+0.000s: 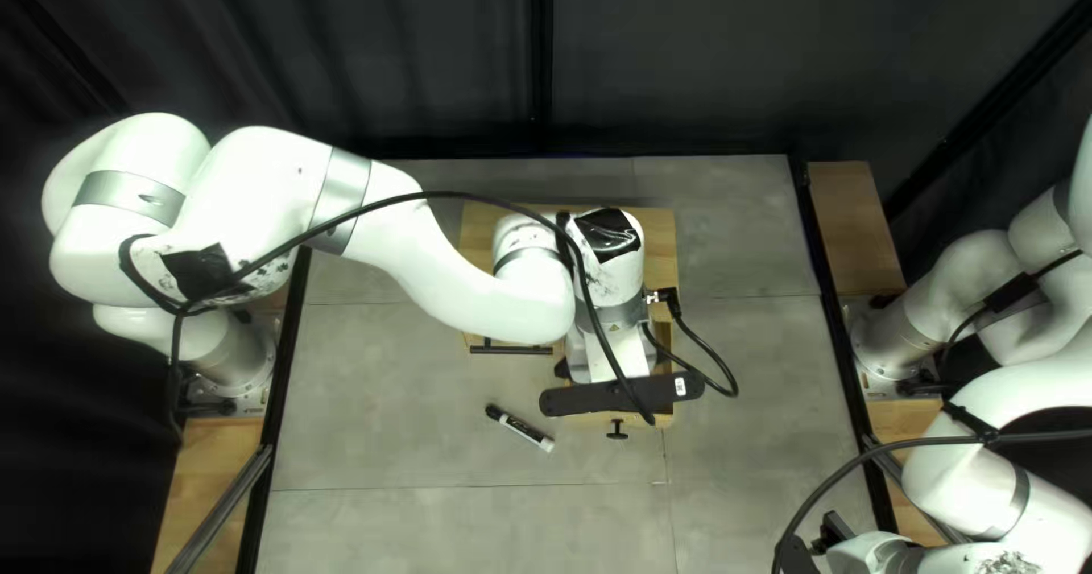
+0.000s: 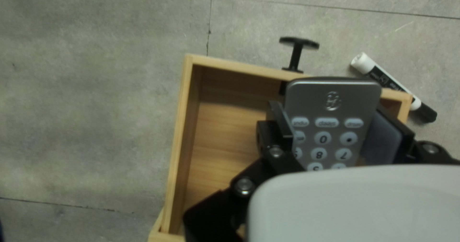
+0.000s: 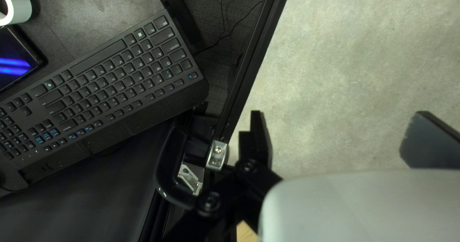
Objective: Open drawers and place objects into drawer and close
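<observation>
While left end effector [image 1: 562, 368] holds one remote [image 2: 330, 110] between both fingers, over one open drawer [image 2: 178, 141], right end effector [image 1: 836, 527] stands wide. Remote: one logo, printed keys. Drawer: one black knob [image 1: 617, 428]. Marker [image 1: 521, 427]: one, printed label, on counter [image 1: 398, 415] near drawer. Keyboard [image 3: 110, 79]: one, lettered keys, some markings blue. White roll [image 3: 20, 4]: one, near keyboard.

In the wrist views, the remote [image 2: 331, 112] is partly hidden, the keyboard [image 3: 110, 79] cut off.
</observation>
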Controlling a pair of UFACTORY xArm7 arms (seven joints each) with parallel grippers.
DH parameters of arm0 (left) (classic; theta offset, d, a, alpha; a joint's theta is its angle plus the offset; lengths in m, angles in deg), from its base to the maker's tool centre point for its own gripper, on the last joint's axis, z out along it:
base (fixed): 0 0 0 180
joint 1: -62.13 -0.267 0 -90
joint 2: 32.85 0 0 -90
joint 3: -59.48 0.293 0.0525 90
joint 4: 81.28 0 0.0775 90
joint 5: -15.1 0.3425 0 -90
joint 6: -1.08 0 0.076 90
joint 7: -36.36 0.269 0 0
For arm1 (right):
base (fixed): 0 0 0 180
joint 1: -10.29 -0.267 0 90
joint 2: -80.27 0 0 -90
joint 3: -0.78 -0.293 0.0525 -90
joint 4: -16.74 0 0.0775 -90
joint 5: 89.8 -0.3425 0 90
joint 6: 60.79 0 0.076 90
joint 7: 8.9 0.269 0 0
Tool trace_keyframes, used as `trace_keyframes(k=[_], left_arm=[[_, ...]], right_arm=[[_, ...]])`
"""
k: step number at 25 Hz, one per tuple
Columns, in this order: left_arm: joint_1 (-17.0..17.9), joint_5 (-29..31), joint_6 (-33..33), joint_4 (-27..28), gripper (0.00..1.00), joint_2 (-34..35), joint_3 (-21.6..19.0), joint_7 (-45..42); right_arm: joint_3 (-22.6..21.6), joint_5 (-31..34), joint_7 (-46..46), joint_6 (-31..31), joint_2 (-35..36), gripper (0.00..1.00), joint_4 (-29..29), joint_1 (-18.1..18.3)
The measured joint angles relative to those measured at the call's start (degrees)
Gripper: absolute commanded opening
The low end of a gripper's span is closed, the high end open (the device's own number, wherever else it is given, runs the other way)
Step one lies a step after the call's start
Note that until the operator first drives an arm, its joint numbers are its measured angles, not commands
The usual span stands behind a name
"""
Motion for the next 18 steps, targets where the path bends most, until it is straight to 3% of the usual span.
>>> trace_keyframes(k=[17,18], left_arm=[[-1.40,-0.61,-0.19,-1.31,0.00,0.61,0.32,2.55],[-1.40,-0.64,-0.16,-1.32,0.10,0.57,0.30,2.58]], right_arm=[[0.00,0.00,0.00,0.00,0.00,1.00,0.00,0.00],[0.00,0.00,0.00,0.00,0.00,1.00,0.00,0.00]])
